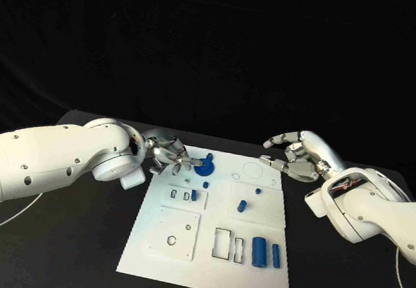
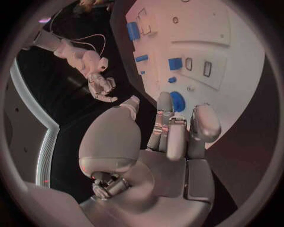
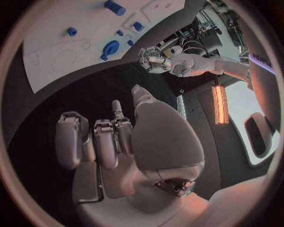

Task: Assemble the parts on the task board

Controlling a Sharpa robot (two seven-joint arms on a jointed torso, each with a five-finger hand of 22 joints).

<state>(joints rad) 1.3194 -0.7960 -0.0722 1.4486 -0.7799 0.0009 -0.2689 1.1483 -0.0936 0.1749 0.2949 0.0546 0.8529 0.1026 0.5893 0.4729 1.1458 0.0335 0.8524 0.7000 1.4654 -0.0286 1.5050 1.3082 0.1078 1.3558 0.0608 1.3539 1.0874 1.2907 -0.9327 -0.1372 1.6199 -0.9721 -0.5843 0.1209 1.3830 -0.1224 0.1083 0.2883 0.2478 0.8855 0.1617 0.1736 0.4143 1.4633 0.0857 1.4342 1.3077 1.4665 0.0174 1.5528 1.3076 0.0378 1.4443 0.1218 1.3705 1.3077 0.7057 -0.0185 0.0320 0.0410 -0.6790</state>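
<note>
From the head view: the left hand (image 1: pixel 169 155) is over the far left corner of the task board (image 1: pixel 153 258), fingers spread and reaching toward a round blue part (image 1: pixel 204 168) just beyond the fingertips. Whether they touch it, I cannot tell from here; nothing looks clamped. The right hand (image 1: pixel 296 158) hangs over the dark surface (image 1: pixel 73 241) beside the board's far right edge, fingers loosely curled in toward the thumb, holding nothing. Nearer the robot, two blue cylinders (image 1: pixel 265 253) lie side by side on the board, and a small blue peg (image 1: pixel 242 206) rests mid-board, all well apart from either hand.

Now the left wrist view: this one settles more. The fingers (image 2: pixel 168 127) point straight at the round blue part (image 2: pixel 177 100), which sits just past the fingertips, apparently not gripped. A blue block (image 2: pixel 174 63) sits farther out on the board.

The right wrist view: the fingers (image 3: pixel 106 142) are bent and empty over the black surface, the board well beyond them, and across the way the left hand (image 3: pixel 155 60) shows by the round part (image 3: pixel 110 48).

My guess on handling: these parts look like small, light, rigid plastic, smooth enough to slip, so a pinch across the round part's rim seems the sensible hold.
</note>
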